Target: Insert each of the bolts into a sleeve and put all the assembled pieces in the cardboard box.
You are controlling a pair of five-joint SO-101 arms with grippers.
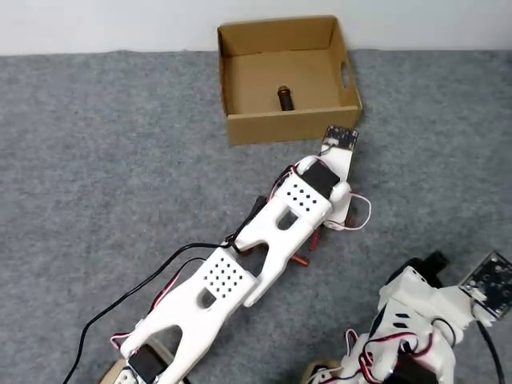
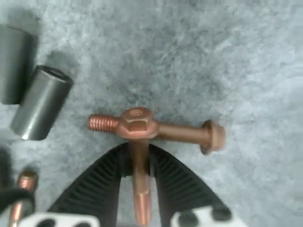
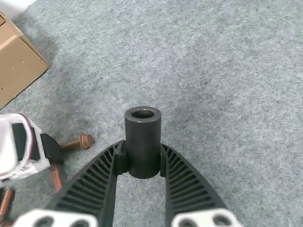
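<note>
Lying in the cardboard box was one finished piece, while short of the box the left claw pinched a bolt, the right claw a sleeve, unjoined, spare bolts and spare sleeves lying loose.

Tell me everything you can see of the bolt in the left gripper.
The bolt is copper-coloured metal, with a flanged hex head and a shank. The left gripper is shut on its shank, black ribbed fingers on both sides. Its head sits over a second bolt lying on the grey carpet; contact unclear.
</note>
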